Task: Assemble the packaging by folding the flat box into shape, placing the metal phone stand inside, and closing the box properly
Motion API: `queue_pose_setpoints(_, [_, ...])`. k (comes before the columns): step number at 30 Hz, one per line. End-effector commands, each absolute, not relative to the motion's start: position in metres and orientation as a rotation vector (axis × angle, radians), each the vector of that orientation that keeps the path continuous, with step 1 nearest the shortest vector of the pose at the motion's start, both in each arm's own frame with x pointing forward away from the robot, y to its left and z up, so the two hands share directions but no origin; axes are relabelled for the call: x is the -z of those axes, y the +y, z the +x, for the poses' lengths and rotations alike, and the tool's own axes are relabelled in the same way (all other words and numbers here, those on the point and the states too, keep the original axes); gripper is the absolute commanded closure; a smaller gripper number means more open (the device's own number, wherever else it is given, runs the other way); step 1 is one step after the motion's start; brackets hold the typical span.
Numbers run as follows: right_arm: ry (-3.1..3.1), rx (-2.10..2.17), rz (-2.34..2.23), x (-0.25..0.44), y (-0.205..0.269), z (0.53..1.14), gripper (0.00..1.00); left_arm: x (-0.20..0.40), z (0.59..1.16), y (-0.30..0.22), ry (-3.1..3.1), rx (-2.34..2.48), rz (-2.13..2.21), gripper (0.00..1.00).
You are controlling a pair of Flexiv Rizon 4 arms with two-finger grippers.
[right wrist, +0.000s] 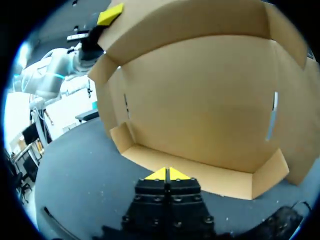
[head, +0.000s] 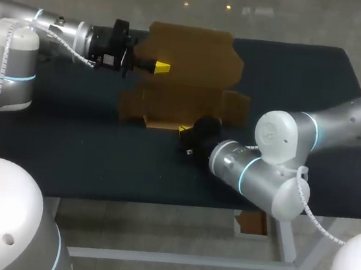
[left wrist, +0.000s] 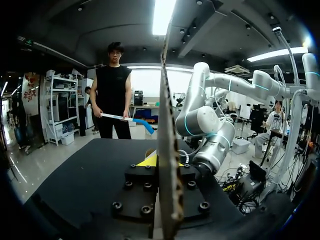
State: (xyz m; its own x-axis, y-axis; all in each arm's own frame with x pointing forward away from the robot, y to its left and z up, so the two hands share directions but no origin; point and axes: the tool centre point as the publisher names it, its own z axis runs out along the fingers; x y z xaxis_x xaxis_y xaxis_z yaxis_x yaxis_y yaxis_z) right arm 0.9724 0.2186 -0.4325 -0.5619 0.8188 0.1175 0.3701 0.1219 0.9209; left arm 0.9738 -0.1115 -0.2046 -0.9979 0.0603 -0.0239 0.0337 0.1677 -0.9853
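The brown cardboard box [head: 187,77] lies half unfolded on the dark table [head: 67,155], its back panel raised. My left gripper [head: 161,67] comes in from the left and is shut on the raised panel's left edge. In the left wrist view that panel [left wrist: 167,100] stands edge-on between the fingers of the left gripper [left wrist: 167,162]. My right gripper [head: 184,130] sits at the box's front edge, shut and empty. In the right wrist view the right gripper [right wrist: 167,174] has its yellow tips together just short of the low front flap [right wrist: 210,177]. No phone stand is in view.
The box's side flaps [head: 235,109] stick out to the left and right. My right arm's elbow [head: 277,146] hangs over the table's front right. Bare dark table surface [head: 304,77] lies to the right of the box and along the front left.
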Motion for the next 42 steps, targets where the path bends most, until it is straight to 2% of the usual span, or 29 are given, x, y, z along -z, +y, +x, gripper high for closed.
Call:
queue_pose_setpoints(1, [1.978,-1.433,1.148,0.437,0.219,0.973,1.0,0.21,0.969,-0.113,-2.386,-2.012,-0.089,1.0])
queue_pose_setpoints(42, [1.978,-1.433,1.148,0.437,0.219,0.973,1.0,0.231,0.959,-0.11,-2.326,-1.9,0.266,1.0])
